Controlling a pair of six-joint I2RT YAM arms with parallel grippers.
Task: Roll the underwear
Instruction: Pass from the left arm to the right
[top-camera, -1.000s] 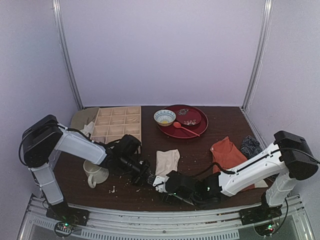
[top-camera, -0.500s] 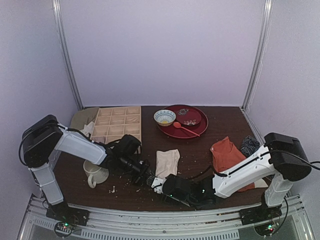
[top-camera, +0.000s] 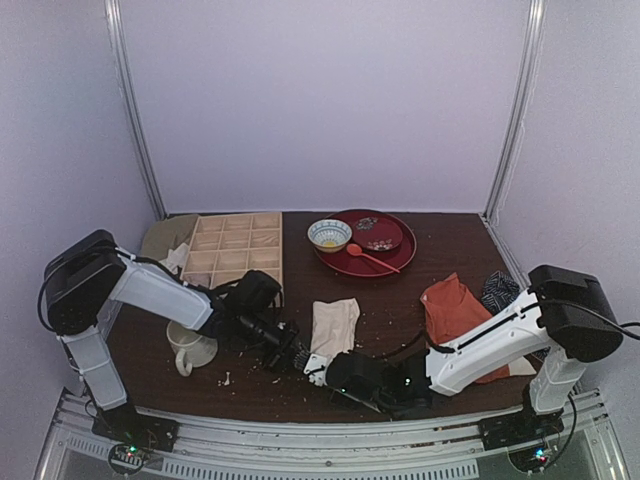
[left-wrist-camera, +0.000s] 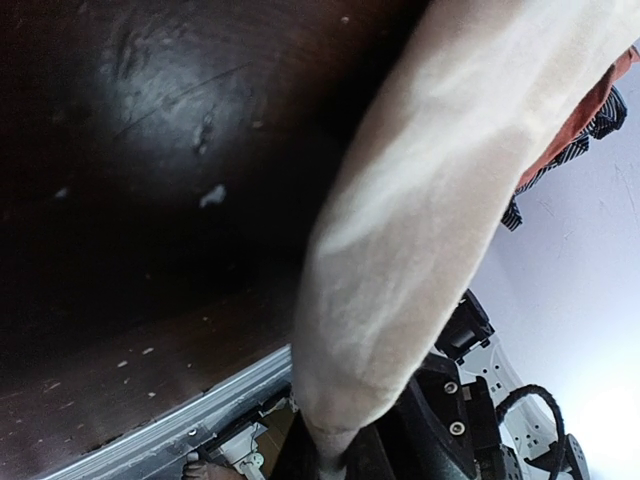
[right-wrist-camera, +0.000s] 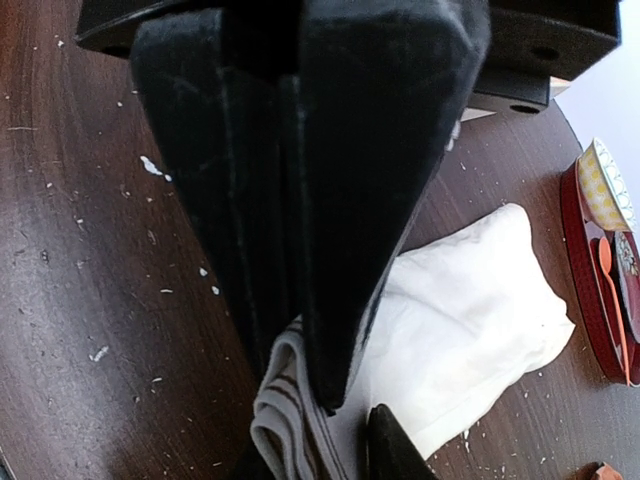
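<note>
**Both grippers at the near edge of the underwear**

Left gripper (top-camera: 293, 352): fingers pressed together, pinching the near edge of the underwear (top-camera: 334, 322). Right gripper (top-camera: 313, 366): tips narrowly spaced about the same edge; whether they clamp it cannot be told. Beyond the fingertips the cloth lies flat. Crumb-flecked table (top-camera: 400, 300) borders both long edges. An orange garment (top-camera: 452, 308) lies farther right.

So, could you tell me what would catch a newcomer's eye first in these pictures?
The left arm and right arm meet low at the table's near edge, jaws pinching the near end of the cream underwear, which lies mid-table. Behind it, a red tray stands out at the far side. An orange-red garment lies to the right.
</note>
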